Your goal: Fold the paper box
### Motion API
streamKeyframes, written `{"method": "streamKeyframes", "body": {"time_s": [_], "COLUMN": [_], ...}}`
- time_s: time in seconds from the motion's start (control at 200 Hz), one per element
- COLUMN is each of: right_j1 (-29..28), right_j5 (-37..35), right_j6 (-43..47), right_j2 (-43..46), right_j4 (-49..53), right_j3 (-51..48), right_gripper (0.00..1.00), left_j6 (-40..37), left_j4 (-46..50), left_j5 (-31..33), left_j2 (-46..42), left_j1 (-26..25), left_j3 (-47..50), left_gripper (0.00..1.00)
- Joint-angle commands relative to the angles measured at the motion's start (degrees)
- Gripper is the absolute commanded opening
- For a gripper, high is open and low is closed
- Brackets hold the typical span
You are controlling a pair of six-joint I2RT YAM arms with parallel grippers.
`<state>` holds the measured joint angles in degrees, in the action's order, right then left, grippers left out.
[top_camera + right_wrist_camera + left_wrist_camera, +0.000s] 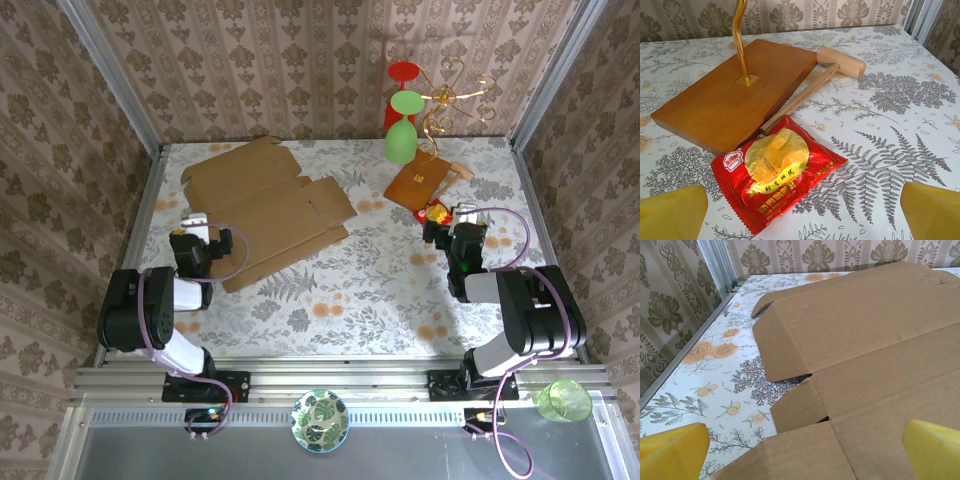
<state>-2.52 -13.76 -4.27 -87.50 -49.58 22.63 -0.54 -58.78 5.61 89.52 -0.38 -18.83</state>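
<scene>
Paper box [268, 205] unprinted, lying unfolded and flat on the floral tabletop [380, 290] at upper left of the overhead frame, near flaps just ahead of the released, wide-spread left end effector [203, 228]. At right, red snack packet [777, 172] with yellow window and Chinese print too small to read, touching a wooden base [725, 95] beside a mallet [827, 75], ahead of the likewise released right end effector [455, 228]. Along the bottom rail, leaf-patterned bowl [319, 420] and green cup [562, 400], contents not discernible.

Bright even light, soft shadows, near edges blurred.
</scene>
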Motion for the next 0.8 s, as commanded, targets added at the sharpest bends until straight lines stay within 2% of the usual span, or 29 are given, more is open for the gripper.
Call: {"method": "streamKeyframes", "body": {"time_s": [0.0, 0.115, 0.25, 0.615, 0.685, 0.735, 0.765, 0.795], "right_j1": [-0.2, -0.2, -0.2, -0.2, -0.4, -0.6, -1.5, -2.9], "right_j5": [-2.1, -2.1, -2.1, -2.1, -3.4, -3.1, -3.8, -5.0], "right_j6": [-0.2, -0.2, -0.2, -0.2, -0.5, -0.3, 0.7, 2.1], "right_j2": [-0.1, -0.1, -0.1, -0.1, 1.1, 2.4, 2.0, 2.2], "right_j4": [-2.0, -2.0, -2.1, -2.1, -2.5, -3.6, -7.0, -8.4], "right_j3": [-0.8, -0.7, -0.7, -0.7, -1.5, -2.9, -4.2, -5.0], "right_gripper": [1.00, 1.00, 1.00, 1.00, 1.00, 1.00, 1.00, 1.00], "left_j6": [-1.0, -1.0, -0.2, -1.0, -2.0, -3.8, -5.7, -8.3], "left_j4": [-1.5, -1.5, 0.9, -0.1, -4.4, -8.3, -10.6, -12.1], "left_j5": [0.4, 0.5, 3.7, 4.8, 9.5, 9.6, 12.3, 18.6], "left_j2": [-0.4, -0.3, -0.4, -0.5, -1.3, -1.9, -2.2, -3.0], "left_j1": [-0.3, -0.3, -0.7, -1.5, -3.6, -5.1, -7.3, -10.7], "left_j3": [0.6, 0.5, -0.7, -0.2, 2.1, 4.2, 5.2, 5.7], "left_gripper": [1.00, 1.00, 1.00, 1.00, 1.00, 1.00, 1.00, 1.00]}}
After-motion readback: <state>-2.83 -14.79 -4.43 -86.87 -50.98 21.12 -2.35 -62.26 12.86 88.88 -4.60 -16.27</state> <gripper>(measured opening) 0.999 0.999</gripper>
